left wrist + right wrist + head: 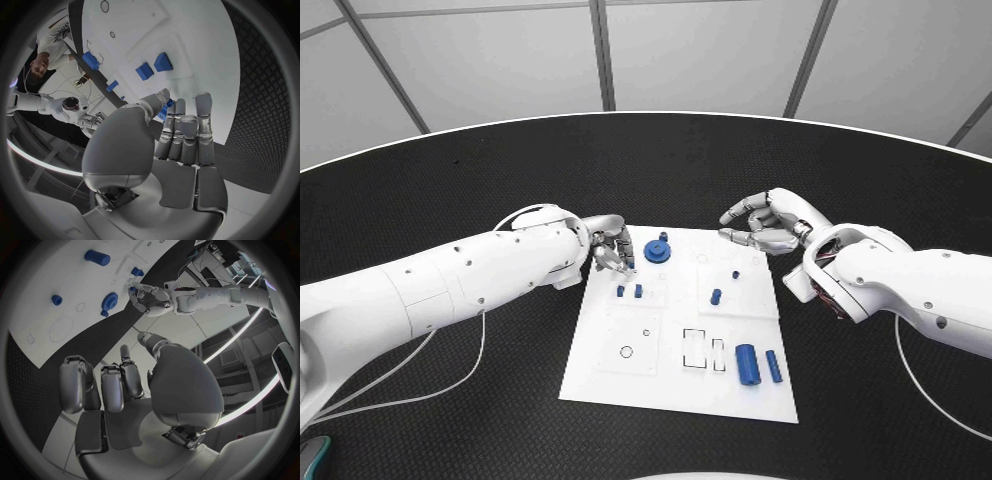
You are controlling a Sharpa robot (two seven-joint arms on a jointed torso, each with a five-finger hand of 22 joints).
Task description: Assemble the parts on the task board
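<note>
From the head view, the white task board [678,385] lay in the middle of the black counter [473,170]. The left robot hand [609,248] hung over the board's far left corner, fingers bent down, probably so it could work on the small blue parts close by. Whether it pinched anything I could not tell. A round blue knob [658,250] stood in the board just beside that hand. Two small blue pegs [630,292] stood a little nearer, and another blue peg [715,296] stood toward the right. A fat blue cylinder [747,364] and a thin blue bar [773,366] lay flat at the near right, likely waiting to be picked up. The right robot hand [764,222] hovered off the board's far right corner with its fingers curled in and nothing in them. In the left wrist view, the left robot hand [178,140] had its fingers close together, with a bit of blue behind the tips, so its hold was unclear. Two blue blocks [154,66] sat on the board past it. In the right wrist view, the right robot hand [109,385] held nothing, fingers bent, perhaps resting while the other worked. The round blue knob [110,301] stood on the board beyond.
</note>
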